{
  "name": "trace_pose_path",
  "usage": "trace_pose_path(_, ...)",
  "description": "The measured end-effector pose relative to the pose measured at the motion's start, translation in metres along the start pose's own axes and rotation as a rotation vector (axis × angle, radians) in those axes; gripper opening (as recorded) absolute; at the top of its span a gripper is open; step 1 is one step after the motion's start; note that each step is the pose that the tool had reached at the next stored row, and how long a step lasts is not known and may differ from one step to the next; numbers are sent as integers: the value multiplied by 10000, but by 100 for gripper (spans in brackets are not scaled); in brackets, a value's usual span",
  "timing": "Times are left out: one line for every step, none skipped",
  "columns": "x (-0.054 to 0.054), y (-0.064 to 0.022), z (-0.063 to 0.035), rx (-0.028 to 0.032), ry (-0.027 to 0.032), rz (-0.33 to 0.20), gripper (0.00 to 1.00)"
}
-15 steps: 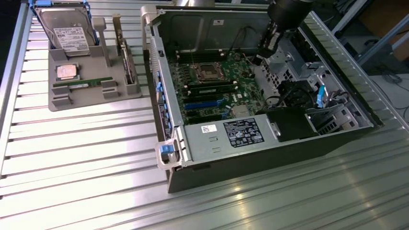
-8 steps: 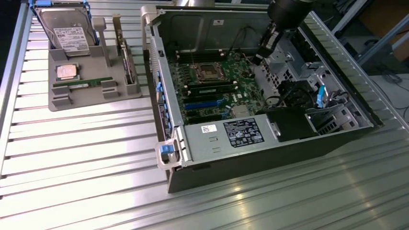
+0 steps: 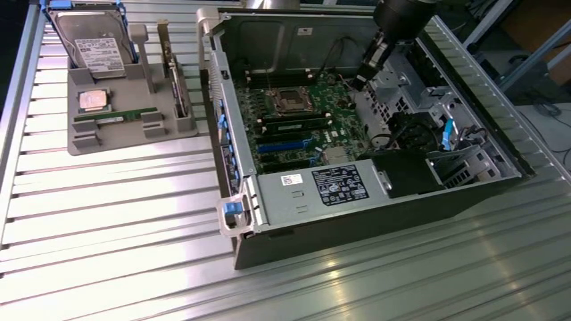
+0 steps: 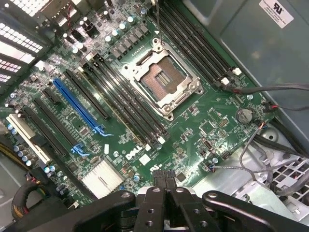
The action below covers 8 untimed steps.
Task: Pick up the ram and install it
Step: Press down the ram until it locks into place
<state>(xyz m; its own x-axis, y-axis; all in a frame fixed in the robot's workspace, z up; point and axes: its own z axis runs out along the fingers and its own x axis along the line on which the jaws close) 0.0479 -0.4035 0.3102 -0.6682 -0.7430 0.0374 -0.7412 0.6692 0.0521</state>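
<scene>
The ribbed metal surface (image 3: 134,221) carries two big things: the open computer case (image 3: 357,200), lying on its side toward the far right corner so the motherboard (image 3: 295,120) faces up for access from above, and a grey parts tray (image 3: 107,144) near the far left corner.

The tray's holders keep each part apart and easy to grasp: one hard drive (image 3: 89,40) leaning at the far end, one expansion card (image 3: 178,87) standing on edge, one silver CPU chip (image 3: 93,99) lying flat, and one ram (image 3: 116,118) lying in its slot at the tray's near side. That ram stick sits untouched, well apart from the arm. Its twin, a second stick, seems already seated in a motherboard slot (image 3: 295,125) beside the empty CPU socket (image 4: 161,82), though I cannot be sure of that.

The end effector (image 4: 165,186) hangs over the far side of the case interior, above the motherboard. Its fingers (image 4: 154,203) are pressed fully together with nothing between them, so it carries no part.
</scene>
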Motion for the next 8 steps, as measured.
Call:
trace_pose_path(0,0,0,-1,-2,38,10)
trace_pose_path(0,0,0,-4,-5,102,10)
trace_pose_path(0,0,0,-7,-10,194,10)
trace_pose_path(0,0,0,-11,-14,269,10)
trace_pose_path(0,0,0,-16,-22,425,10)
trace_pose_path(0,0,0,-19,-26,509,10)
trace_pose_path(0,0,0,-23,-32,621,10)
trace_pose_path(0,0,0,-27,-37,706,10)
